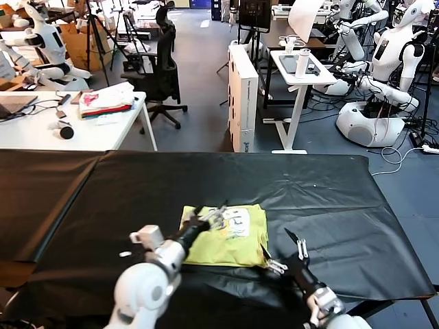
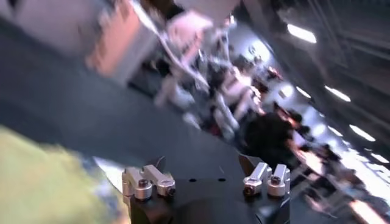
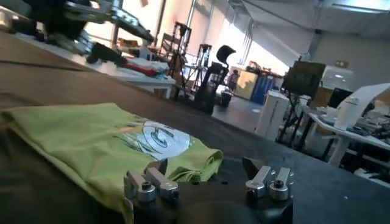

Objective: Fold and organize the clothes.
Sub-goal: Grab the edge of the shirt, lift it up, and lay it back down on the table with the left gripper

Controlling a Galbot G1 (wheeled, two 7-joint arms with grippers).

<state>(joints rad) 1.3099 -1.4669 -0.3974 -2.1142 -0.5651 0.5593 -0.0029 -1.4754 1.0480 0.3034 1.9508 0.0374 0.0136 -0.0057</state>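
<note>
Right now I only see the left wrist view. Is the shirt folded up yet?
Observer: Yes. The head view shows the shirt folded into a rectangle on the black table.
Operator: Where's my other gripper?
Observer: The right gripper is open, low by the shirt's near right corner, and holds nothing.
Operator: Is there a picture on top?
Observer: Yes, a white print faces up, right beside the open left gripper.

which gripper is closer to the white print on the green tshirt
Left. The left gripper is over the T-shirt at its far edge, right beside the white printed patch. The right gripper sits low on the black table, just off the shirt's near right corner.
</note>
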